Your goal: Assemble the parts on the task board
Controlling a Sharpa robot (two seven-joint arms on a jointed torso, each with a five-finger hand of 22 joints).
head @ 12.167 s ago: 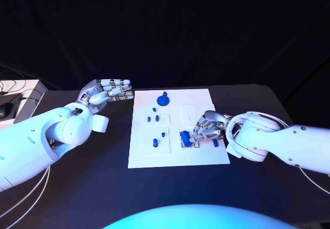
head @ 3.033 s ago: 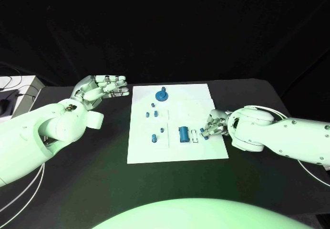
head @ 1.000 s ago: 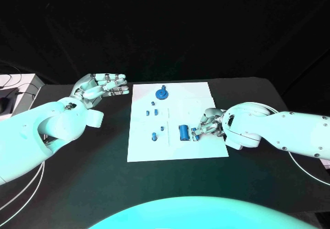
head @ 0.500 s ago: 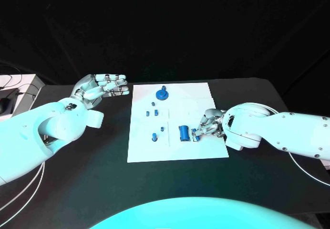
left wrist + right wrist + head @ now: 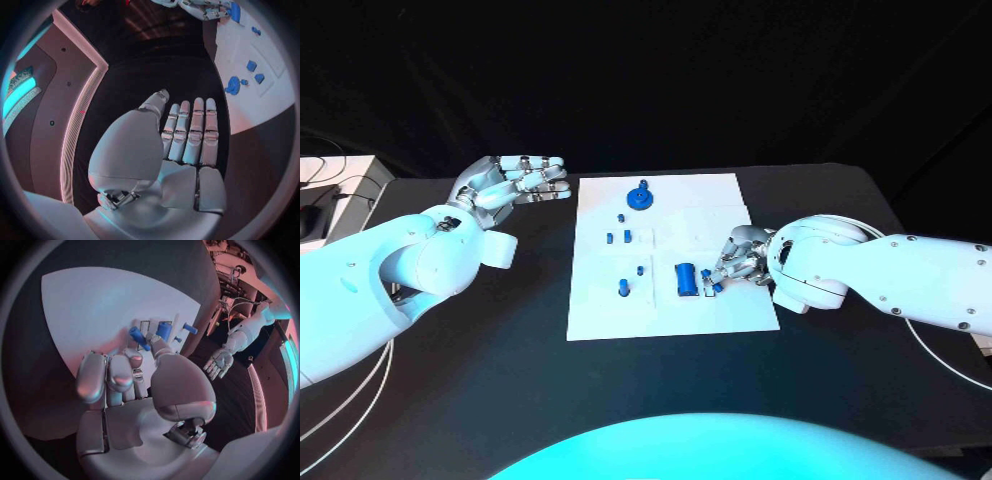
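The white task board [image 5: 668, 310] lies mid-table. My right hand [image 5: 737, 262] hovers over its right part and pinches a small blue peg [image 5: 714, 283] between thumb and fingertip, just right of a larger blue cylinder [image 5: 687, 277]. In the right wrist view the peg [image 5: 139, 338] sticks out tilted from the fingertips beside the cylinder [image 5: 164, 330]. A round blue part [image 5: 642, 197] stands at the board's far end, and several small blue pegs [image 5: 623, 288] lie on its left half. My left hand [image 5: 516, 185] hovers left of the board, fingers straight, holding nothing [image 5: 181, 145].
The black table [image 5: 473, 350] surrounds the board, with bare room in front and on both sides. White equipment [image 5: 336, 180] and cables sit at the far left edge. My right forearm [image 5: 877, 275] lies across the table's right side.
Since three seconds ago my right hand has shifted left, bringing the small peg up beside the cylinder. Over the last second it barely moves. The left hand stays put.
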